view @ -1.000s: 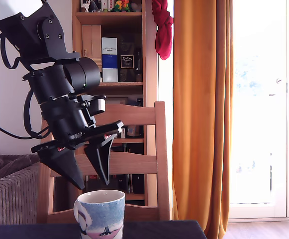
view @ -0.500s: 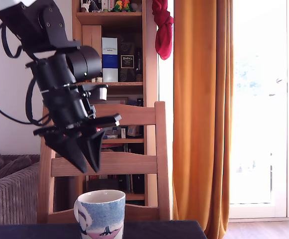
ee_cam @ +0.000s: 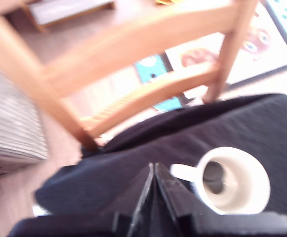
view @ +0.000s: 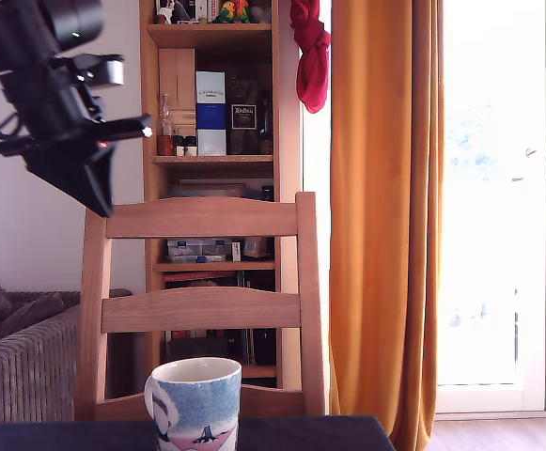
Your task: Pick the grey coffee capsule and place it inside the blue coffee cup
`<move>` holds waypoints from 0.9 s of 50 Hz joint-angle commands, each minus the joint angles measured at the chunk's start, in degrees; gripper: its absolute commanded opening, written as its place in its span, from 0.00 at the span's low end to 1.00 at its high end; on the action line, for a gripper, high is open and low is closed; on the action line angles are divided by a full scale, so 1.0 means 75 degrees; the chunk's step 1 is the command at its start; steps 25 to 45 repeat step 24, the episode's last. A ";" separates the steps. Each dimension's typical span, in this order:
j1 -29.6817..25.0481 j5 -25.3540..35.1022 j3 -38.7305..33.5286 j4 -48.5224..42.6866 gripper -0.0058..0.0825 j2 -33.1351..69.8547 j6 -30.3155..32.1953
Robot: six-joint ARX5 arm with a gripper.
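Blue coffee cup (view: 194,404) on dark tabletop (ee_cam: 133,148), wooden chair (view: 202,301)

A table covered in a dark, almost black cloth (ee_cam: 262,123) carries the things. In the exterior view only a thin strip of its top (view: 310,434) shows along the lower part of the picture, ending at a corner on the exterior view's right. One thing stands directly on it: a ceramic mug with mottled light-blue painted sides and a white rim, inside and handle (view: 194,404), upright. In the wrist view the mug (ee_cam: 242,190) stands near the table edge that faces the wooden chair, with a small dark grey capsule (ee_cam: 213,177) lying inside it.
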 commanded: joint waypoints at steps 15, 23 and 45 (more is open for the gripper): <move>0.0781 -0.0277 -0.0694 0.0143 0.05 -0.1545 0.0315; 0.1049 -0.0606 -0.1746 0.0729 0.05 -0.2465 0.0312; 0.1087 -0.0618 -0.1848 0.0793 0.05 -0.2565 0.0312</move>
